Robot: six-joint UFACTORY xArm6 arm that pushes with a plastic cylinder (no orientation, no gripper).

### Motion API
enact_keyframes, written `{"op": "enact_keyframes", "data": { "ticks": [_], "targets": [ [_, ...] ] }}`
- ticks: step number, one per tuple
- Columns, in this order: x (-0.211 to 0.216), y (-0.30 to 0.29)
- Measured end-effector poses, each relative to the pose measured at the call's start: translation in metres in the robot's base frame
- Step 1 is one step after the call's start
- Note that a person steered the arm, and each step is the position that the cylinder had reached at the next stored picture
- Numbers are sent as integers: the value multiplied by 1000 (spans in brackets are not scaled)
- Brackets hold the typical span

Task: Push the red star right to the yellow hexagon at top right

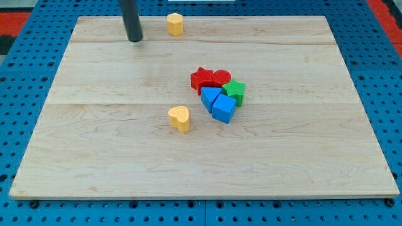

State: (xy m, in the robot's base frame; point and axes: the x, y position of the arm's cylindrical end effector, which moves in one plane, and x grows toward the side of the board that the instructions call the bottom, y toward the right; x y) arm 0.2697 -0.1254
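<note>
The red star (201, 79) lies near the board's middle, touching a red round block (222, 78) on its right. The yellow hexagon (174, 24) stands at the view's top, near the board's far edge. My tip (135, 39) is at the view's upper left, a short way left of the yellow hexagon and far up-left of the red star, touching no block.
A green star (235, 91), a blue triangle (210, 98) and a blue cube (224, 108) are clustered just below and right of the red blocks. A yellow heart (179, 118) lies alone lower left of the cluster. The wooden board (94, 157) sits on a blue pegboard.
</note>
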Motion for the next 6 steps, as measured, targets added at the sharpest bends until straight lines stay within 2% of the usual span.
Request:
{"op": "enact_keyframes", "data": {
  "ticks": [2, 3, 5, 6],
  "targets": [
    [105, 10],
    [135, 58],
    [148, 165],
    [145, 177]
  ]
}}
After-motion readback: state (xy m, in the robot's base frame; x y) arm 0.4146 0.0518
